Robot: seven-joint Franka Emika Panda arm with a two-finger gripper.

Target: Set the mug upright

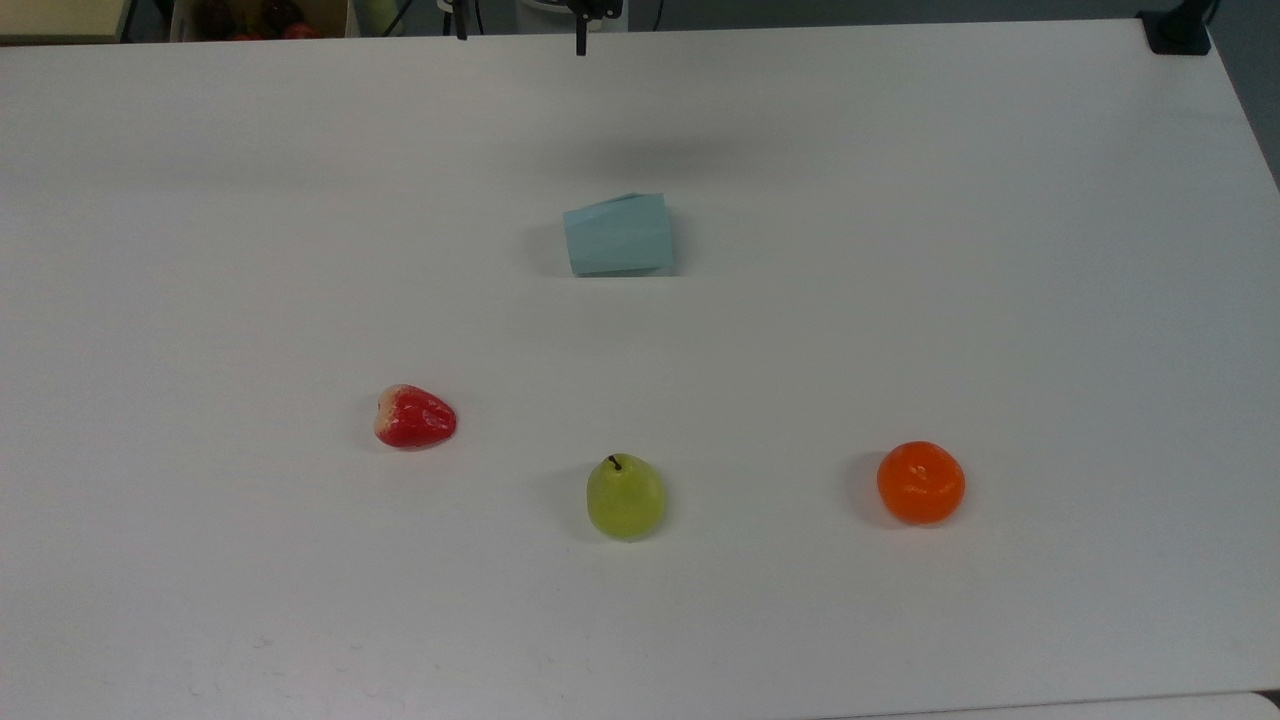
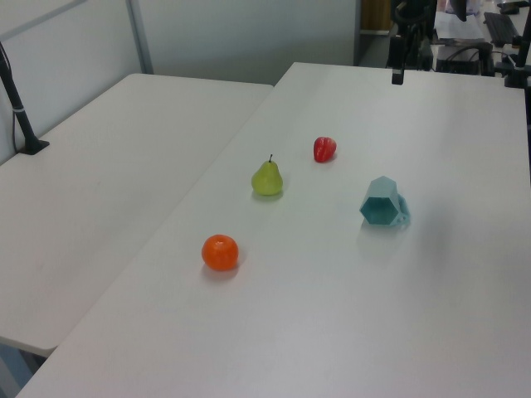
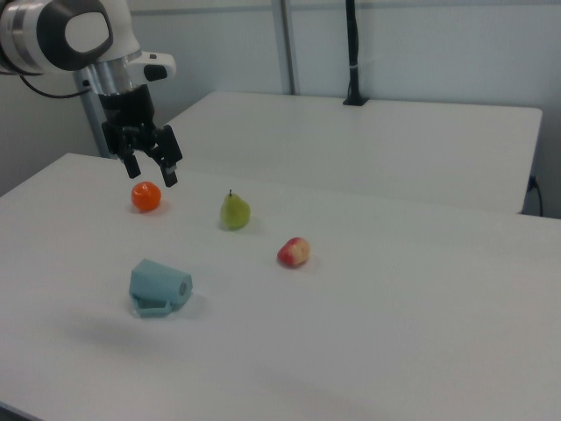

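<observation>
The mug (image 1: 620, 234) is lying on its side on the white table (image 1: 1000, 300), not upright. In the top view its wider rim end is pointing toward the top view's right and its narrower base toward the top view's left. In the left view the hexagonal mouth (image 2: 381, 201) is facing the camera, and in the right view the mug (image 3: 159, 287) is showing its handle low against the tabletop, at the front.

Taking the mug as the reference point, three pieces of fruit are sitting well apart from it and from one another. In the top view the strawberry (image 1: 414, 417) is lying below and to the left of the mug, the pear (image 1: 624, 496) is standing almost directly below it, and the orange (image 1: 920, 482) is resting below and to the right of it. None of the three is touching the mug.

The gripper (image 3: 152, 171) is hanging in the air well above the table in the right view, up and slightly to the left of the mug there, and well clear of it. Its two fingers are standing spread apart with open space showing between them, and they are holding nothing. In the right view the gripper is appearing just above the orange (image 3: 146, 196), though it is not in contact with it. The arm (image 3: 66, 35) is reaching in from the right view's upper left corner. A soft shadow is falling on the table beyond the mug in the top view.
</observation>
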